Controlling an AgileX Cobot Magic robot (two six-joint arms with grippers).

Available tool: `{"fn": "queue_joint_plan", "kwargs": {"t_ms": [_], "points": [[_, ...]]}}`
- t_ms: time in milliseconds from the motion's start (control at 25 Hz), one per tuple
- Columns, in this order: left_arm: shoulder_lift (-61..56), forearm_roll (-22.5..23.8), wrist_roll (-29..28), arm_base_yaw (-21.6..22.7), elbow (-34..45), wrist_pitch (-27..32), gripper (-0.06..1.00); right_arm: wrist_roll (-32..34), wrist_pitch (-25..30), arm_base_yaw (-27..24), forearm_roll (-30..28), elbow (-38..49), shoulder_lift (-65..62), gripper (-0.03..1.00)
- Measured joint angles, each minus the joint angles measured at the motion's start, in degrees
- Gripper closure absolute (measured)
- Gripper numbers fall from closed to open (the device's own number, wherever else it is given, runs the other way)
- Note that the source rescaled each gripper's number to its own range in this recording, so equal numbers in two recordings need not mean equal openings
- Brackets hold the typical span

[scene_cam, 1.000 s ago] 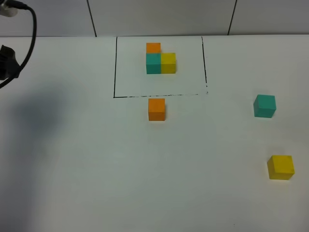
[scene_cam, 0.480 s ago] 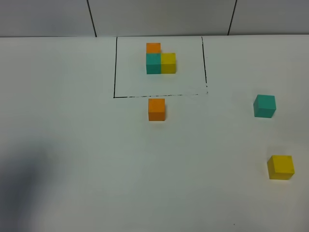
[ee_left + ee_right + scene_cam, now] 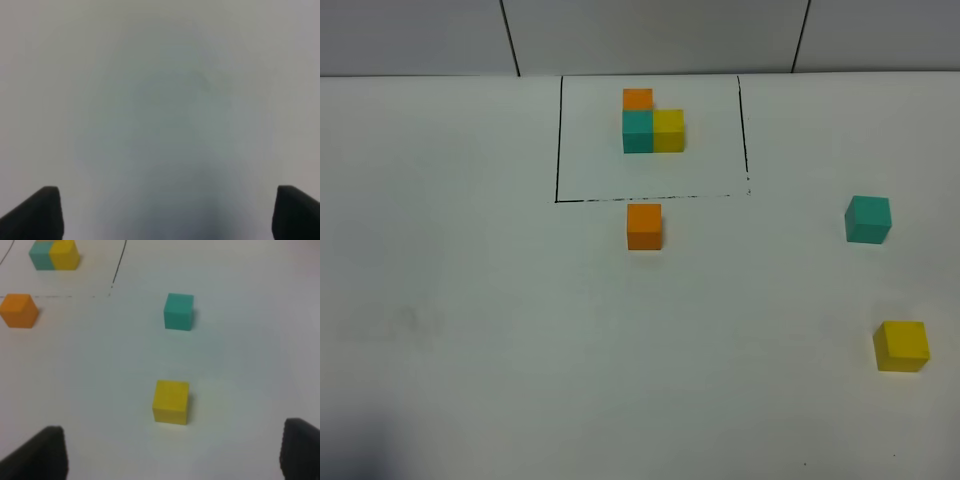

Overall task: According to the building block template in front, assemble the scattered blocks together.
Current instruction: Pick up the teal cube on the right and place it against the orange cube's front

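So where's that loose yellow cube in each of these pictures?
Exterior high: the loose yellow cube sits low, near the right edge.
Left wrist: not in it; only bare table shows.
Right wrist: near the picture's centre.
Shared landmark: the loose teal cube, just beyond the yellow one in both views that show it.

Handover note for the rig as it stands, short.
Left gripper: open, empty, over the table. Right gripper: open, empty, facing the yellow cube.
Template sits in its drawn frame; orange cube just outside the frame's near line; teal cube and yellow cube apart on the right.
Done: nothing joined. Left: assemble all three into the template's L.
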Motion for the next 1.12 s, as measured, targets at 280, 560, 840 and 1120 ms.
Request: {"fn": "queue_joint_plan", "kwargs": {"t_ms": [280, 560, 840, 1120], "points": [[-12.07, -1.26, 1.81, -2.16, 3.27, 0.57, 0.04, 0.00, 0.00, 0.00, 0.00, 0.00, 0.00, 0.23], [-17.41, -1.73, 2.00, -2.16, 3.27, 0.83, 0.06, 0.00, 0.00, 0.00, 0.00, 0.00, 0.00, 0.23], [-17.41, -2.42, 2.00, -2.16, 3.27, 0.97, 0.11, 0.00, 0.00, 0.00, 0.00, 0.00, 0.00, 0.23], [-17.41, -2.62, 2.00, -2.16, 3.27, 0.97, 0.18, 0.00, 0.00, 0.00, 0.00, 0.00, 0.00, 0.23]]}}
